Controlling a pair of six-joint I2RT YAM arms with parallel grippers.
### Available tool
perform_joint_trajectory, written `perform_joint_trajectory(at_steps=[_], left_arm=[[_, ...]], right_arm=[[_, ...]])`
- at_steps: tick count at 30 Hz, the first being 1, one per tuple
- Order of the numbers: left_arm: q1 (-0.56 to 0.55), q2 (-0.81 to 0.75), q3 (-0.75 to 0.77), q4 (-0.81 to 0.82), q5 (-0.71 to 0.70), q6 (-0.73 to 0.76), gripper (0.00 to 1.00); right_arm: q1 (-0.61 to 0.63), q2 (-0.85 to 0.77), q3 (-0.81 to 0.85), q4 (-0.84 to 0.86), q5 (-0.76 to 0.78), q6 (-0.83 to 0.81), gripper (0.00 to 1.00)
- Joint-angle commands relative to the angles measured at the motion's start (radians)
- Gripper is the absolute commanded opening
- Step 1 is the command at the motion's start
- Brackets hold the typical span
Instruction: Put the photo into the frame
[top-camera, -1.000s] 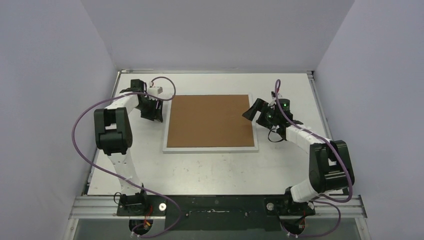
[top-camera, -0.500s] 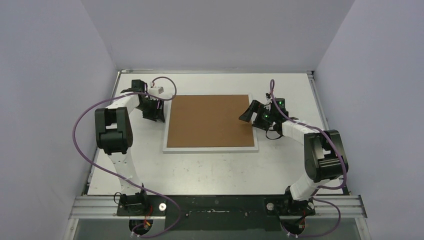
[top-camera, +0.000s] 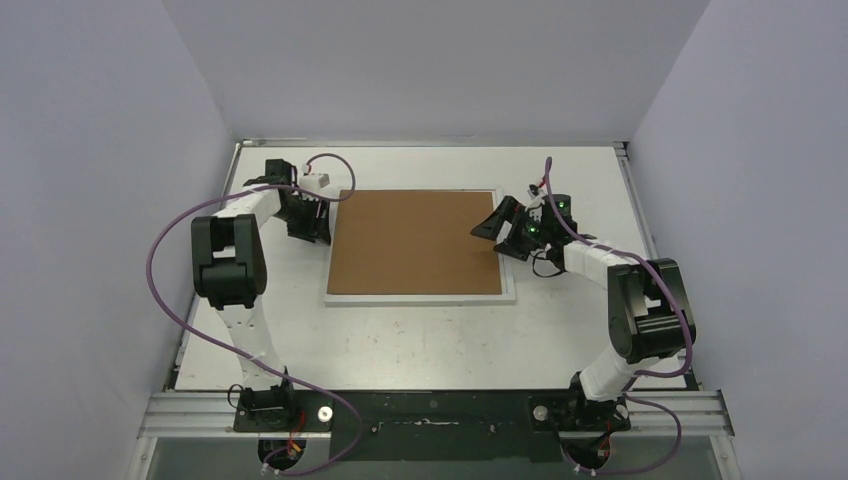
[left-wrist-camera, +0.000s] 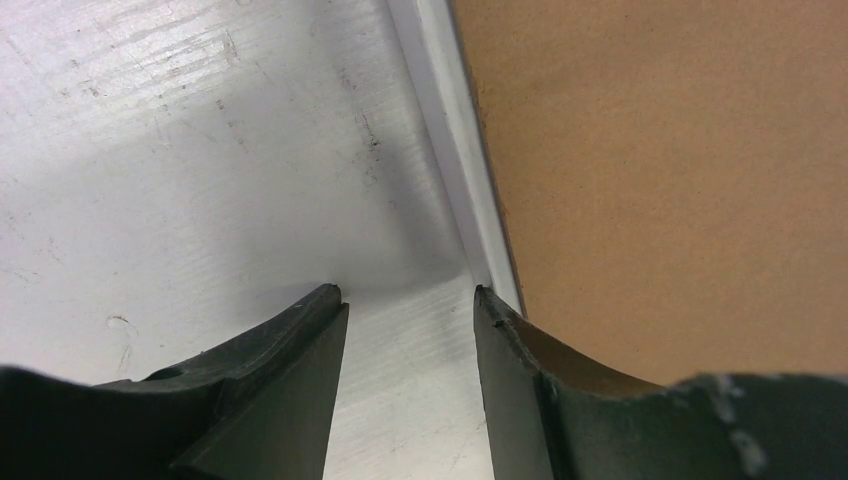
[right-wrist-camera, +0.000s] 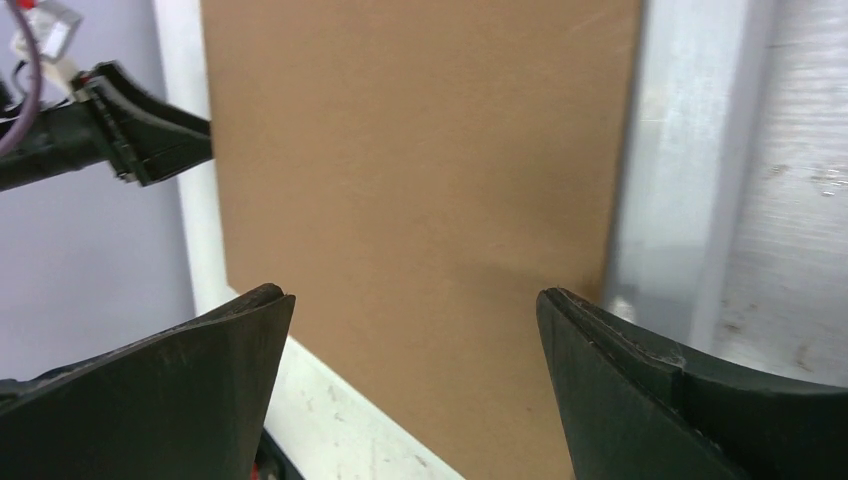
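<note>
Seen from above: a pale table (top-camera: 400, 340) with the frame (top-camera: 420, 298) lying flat at its middle, back side up. A brown board (top-camera: 415, 240) over most of it. White rim showing along the near, right and far sides of the board, only a narrow line on the left.

At the frame's left edge, in the far half: the left gripper (top-camera: 312, 224), low over the table. Jaws partly open with a modest gap, holding nothing. In the left wrist view, bare table between the tips. One finger (left-wrist-camera: 290, 380) over the table, clear of the frame. The other finger (left-wrist-camera: 530, 390) over the board's margin, with the white rim running down to its inner side. Touching or just above the rim: impossible to tell.

At the frame's right edge, also in the far half: the right gripper (top-camera: 495, 232), pointing left across the board. Jaws spread wide, gripping nothing. In the right wrist view, brown board filling the space between the fingers. Board edge and white rim just beside one finger (right-wrist-camera: 640, 390), the other finger (right-wrist-camera: 150, 400) further in over the board. Left gripper visible in the distance at the opposite rim.
</note>
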Motion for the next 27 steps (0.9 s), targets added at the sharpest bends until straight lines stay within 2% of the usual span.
perform_joint_trajectory(at_steps=[1,4,7,13,15,18,22,27], left_arm=[[-0.012,-0.002,0.000,0.022,0.047,-0.005,0.48],[-0.013,-0.003,-0.003,0.024,0.047,-0.005,0.48],[-0.011,-0.005,0.002,0.010,0.039,-0.001,0.48],[0.034,-0.035,0.029,-0.052,0.097,0.003,0.48],[0.052,-0.042,0.050,-0.107,0.143,0.004,0.48],[0.066,-0.072,0.041,-0.160,0.201,0.012,0.48],[0.042,-0.118,-0.029,-0.130,0.176,0.014,0.48],[-0.008,-0.137,-0.064,-0.092,0.142,-0.001,0.48]], right_arm=[[-0.015,-0.035,0.008,0.135,-0.100,0.090,0.98],[-0.020,-0.049,0.006,0.145,-0.106,0.111,0.98],[-0.022,-0.064,0.025,0.071,-0.063,0.065,0.98],[0.041,-0.110,0.131,-0.231,0.193,-0.138,0.98],[0.058,-0.120,0.149,-0.286,0.275,-0.170,0.98],[0.055,-0.131,0.133,-0.295,0.336,-0.184,0.96],[0.039,-0.118,0.101,-0.267,0.355,-0.191,0.92],[-0.023,-0.097,0.029,-0.164,0.260,-0.141,0.90]])
